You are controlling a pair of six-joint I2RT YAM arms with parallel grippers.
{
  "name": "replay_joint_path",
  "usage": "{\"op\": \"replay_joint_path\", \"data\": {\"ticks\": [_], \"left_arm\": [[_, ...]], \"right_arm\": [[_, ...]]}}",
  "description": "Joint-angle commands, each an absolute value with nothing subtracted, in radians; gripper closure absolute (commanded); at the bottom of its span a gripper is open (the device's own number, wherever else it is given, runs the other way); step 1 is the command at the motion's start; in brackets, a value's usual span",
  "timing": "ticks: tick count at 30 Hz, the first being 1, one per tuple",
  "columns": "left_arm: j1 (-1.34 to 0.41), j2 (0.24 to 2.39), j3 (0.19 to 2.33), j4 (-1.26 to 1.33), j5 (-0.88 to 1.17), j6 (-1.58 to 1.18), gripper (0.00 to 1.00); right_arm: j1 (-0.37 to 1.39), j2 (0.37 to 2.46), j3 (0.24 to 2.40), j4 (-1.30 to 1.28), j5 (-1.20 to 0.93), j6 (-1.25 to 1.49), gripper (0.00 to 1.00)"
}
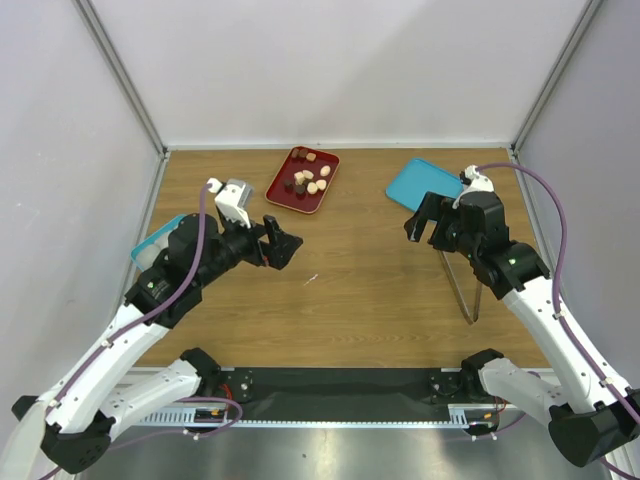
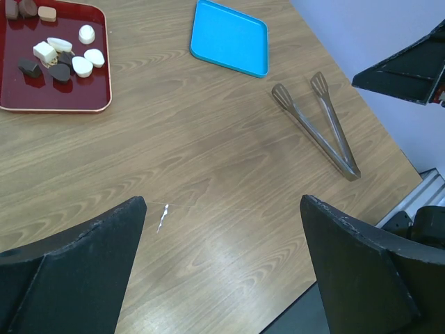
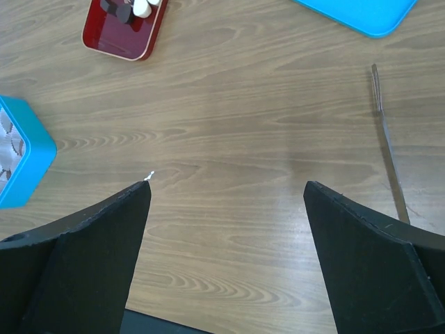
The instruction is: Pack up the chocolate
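Note:
Several pieces of chocolate (image 1: 308, 180), dark brown and pale, lie in a red tray (image 1: 283, 197) at the back middle of the table. In the left wrist view the chocolate (image 2: 59, 56) and its red tray (image 2: 55, 108) sit at the top left. My left gripper (image 1: 287, 243) hovers open in front of the tray, nothing between its fingers (image 2: 222, 202). My right gripper (image 1: 425, 228) hangs open over bare wood (image 3: 226, 184) near a teal lid (image 1: 425, 182). A teal box (image 1: 155, 243) at the left is partly hidden by my left arm; its corner (image 3: 17, 160) shows in the right wrist view.
Metal tongs (image 1: 465, 280) lie on the right half of the table, below my right arm, seen also as tongs (image 2: 320, 125) in the left wrist view. A small white speck (image 1: 311, 279) lies on the wood between the arms. Grey walls close in the table on three sides.

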State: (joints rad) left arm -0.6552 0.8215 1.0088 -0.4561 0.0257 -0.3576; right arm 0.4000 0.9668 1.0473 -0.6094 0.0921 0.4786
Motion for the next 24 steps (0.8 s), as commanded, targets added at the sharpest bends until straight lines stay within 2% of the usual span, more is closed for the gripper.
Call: {"op": "replay_joint_path", "data": {"ticks": [1, 12, 17, 22, 24], "left_arm": [[-0.658, 0.795, 1.02, -0.448, 0.021, -0.36, 0.0], [-0.658, 0.784, 1.022, -0.466, 0.003, -0.345, 0.0], [-0.657, 0.779, 0.997, -0.462, 0.011, -0.35, 0.0], [-0.657, 0.833, 0.957, -0.505, -0.02, -0.357, 0.0], [-0.658, 0.856, 0.969, -0.541, 0.018, -0.356, 0.0]], "right_arm": [[0.402, 0.962, 1.052, -0.614, 0.112, 0.505, 0.0], [0.385, 0.988, 1.054, -0.632, 0.158, 0.436, 0.0], [0.249, 1.127, 1.057, -0.742, 0.155, 0.455, 0.02], [0.14, 1.16, 0.939, -0.715, 0.043, 0.457, 0.02], [0.098, 1.186, 0.928, -0.75, 0.089, 0.457, 0.04]]}}
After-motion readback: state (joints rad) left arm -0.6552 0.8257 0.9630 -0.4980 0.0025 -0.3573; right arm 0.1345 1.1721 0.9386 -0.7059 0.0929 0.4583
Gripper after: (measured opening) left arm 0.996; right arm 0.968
